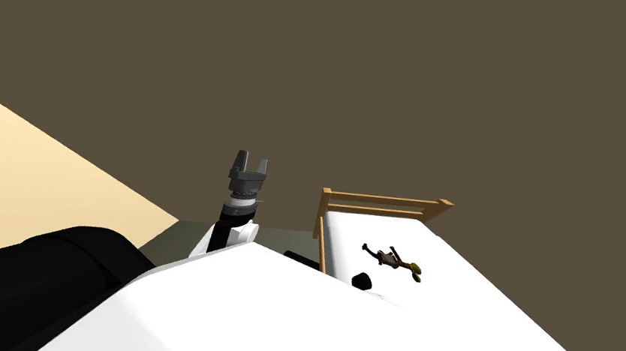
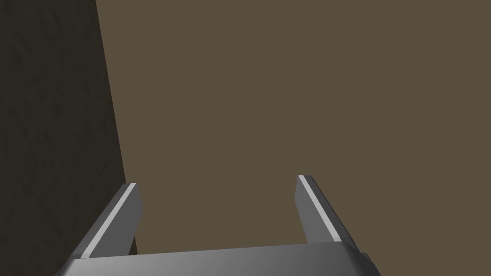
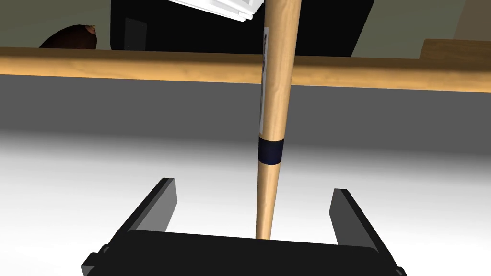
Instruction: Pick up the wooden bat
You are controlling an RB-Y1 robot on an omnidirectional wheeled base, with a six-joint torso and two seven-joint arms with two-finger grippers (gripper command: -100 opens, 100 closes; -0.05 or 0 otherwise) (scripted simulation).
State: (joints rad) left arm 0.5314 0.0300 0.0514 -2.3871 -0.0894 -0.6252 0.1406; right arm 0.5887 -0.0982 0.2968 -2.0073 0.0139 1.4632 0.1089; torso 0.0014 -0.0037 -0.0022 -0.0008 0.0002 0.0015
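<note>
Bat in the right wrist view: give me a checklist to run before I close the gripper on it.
1. The bat runs between the right gripper fingers: ok.
2. Fingers open, with a gap on each side of the bat: ok.
3. Bat roughly centred in the gap: ok.
4. Grip spot is the thin handle, on the gripper's side of the dark band: ok.
5. Far end clear of the wooden rail: cannot tell, the bat crosses it in the picture.
6. Left gripper open and raised away from the bed: ok.
</note>
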